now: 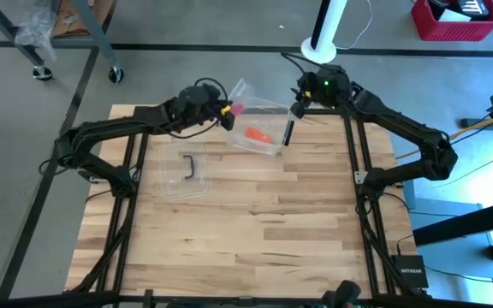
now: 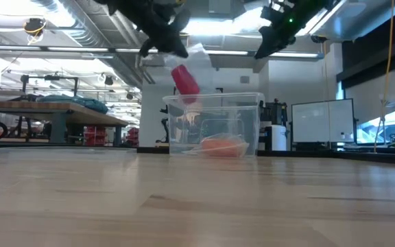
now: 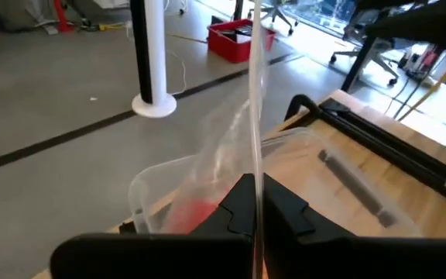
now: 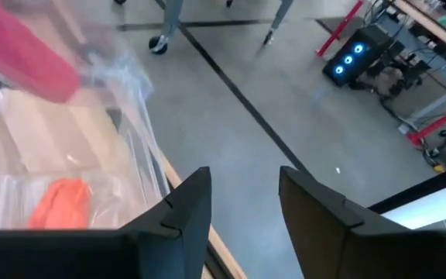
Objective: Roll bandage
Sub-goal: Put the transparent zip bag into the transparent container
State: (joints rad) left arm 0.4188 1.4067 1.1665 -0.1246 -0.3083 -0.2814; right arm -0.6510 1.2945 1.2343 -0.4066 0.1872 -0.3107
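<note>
The left gripper (image 3: 255, 208) is closed on a thin sheet of clear plastic bag (image 3: 242, 128) that stands up between its two dark fingers (image 3: 238, 203). Just past the fingers sits a clear plastic container (image 3: 149, 190) with something red (image 3: 194, 213) blurred inside it or behind its wall, resting on the wooden table (image 3: 409, 186), whose edge carries a black frame rail (image 3: 378, 136). Beyond the table lies grey floor with a white pole on a round base (image 3: 149, 54) and, farther off, a red crate (image 3: 237, 39).
</note>
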